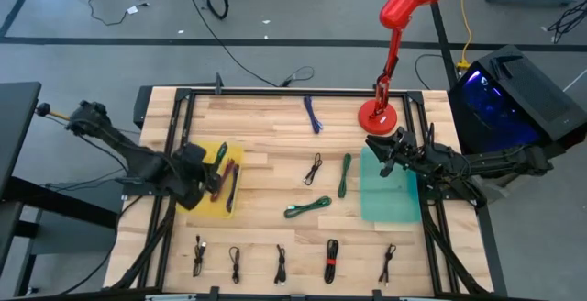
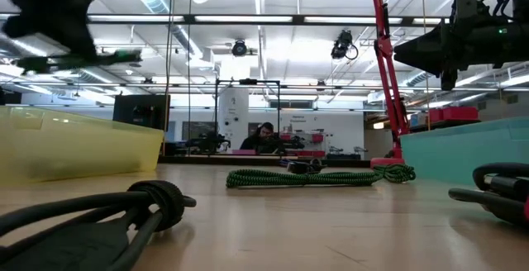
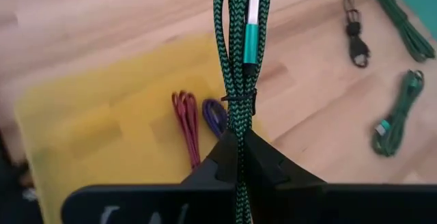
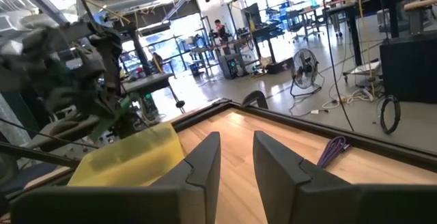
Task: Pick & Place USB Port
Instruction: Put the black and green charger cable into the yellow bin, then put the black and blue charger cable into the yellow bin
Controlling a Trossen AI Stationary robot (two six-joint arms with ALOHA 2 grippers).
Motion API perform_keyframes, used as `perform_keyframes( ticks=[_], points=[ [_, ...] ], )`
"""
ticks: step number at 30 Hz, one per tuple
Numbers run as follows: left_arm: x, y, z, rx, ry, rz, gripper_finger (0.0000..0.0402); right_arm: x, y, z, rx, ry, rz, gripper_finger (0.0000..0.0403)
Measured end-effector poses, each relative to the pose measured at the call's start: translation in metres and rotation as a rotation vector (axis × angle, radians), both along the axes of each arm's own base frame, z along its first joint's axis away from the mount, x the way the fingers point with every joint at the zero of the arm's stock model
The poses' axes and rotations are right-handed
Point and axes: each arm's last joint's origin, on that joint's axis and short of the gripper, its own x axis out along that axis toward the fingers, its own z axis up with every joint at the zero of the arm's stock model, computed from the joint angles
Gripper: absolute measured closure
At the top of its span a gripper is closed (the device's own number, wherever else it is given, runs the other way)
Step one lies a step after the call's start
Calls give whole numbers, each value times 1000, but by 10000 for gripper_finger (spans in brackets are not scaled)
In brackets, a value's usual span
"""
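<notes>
My left gripper (image 3: 239, 145) is shut on a bundled green braided USB cable (image 3: 235, 60), whose green plug with a silver tip (image 3: 251, 33) lies against the bundle. It hovers over the yellow tray (image 3: 102, 121), where a red cable (image 3: 186, 118) and a purple cable (image 3: 215, 115) lie flat. In the high view the left gripper (image 1: 209, 171) is above that tray (image 1: 229, 205). My right gripper (image 4: 235, 156) is open and holds nothing. It hangs above the far left corner of the teal tray (image 1: 390, 205), as the high view shows (image 1: 376, 150). My left gripper pinches the green cable bundle between its two fingers near the middle (image 3: 239, 157), just below the black tie (image 3: 239, 100). The bundle lies across the fingers and sticks out on both sides of them. It is lifted clear above the yellow tray; the low view shows it jutting out about level (image 2: 116, 56).
Two green cables (image 1: 308, 207) (image 1: 345, 174) and a black one (image 1: 315, 168) lie mid-table, and a blue one (image 1: 314, 115) lies near the far edge. Several black bundled cables (image 1: 281, 264) line the near edge. A red lamp's base (image 1: 378, 116) stands beyond the teal tray.
</notes>
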Motion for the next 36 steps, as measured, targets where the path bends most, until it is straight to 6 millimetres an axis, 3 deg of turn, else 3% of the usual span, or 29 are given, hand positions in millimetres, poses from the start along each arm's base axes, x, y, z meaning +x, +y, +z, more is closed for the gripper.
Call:
perform_keyframes(
  ticks=[7,12,27,32,36],
  points=[
    [-12,1,-61,-84,-23,91,394,0,0,0,0,-1,0,312],
    [-17,4,-87,-116,-26,135,392,0,0,0,0,-2,0,312],
    [-15,7,-88,-6,-99,116,312,0,2,8,-13,-80,80,312],
    [-14,9,-85,147,-143,74,298,-3,3,24,-69,-220,111,312],
    [-11,10,-80,342,-211,39,297,5,4,47,-110,-210,137,311]
  ],
)
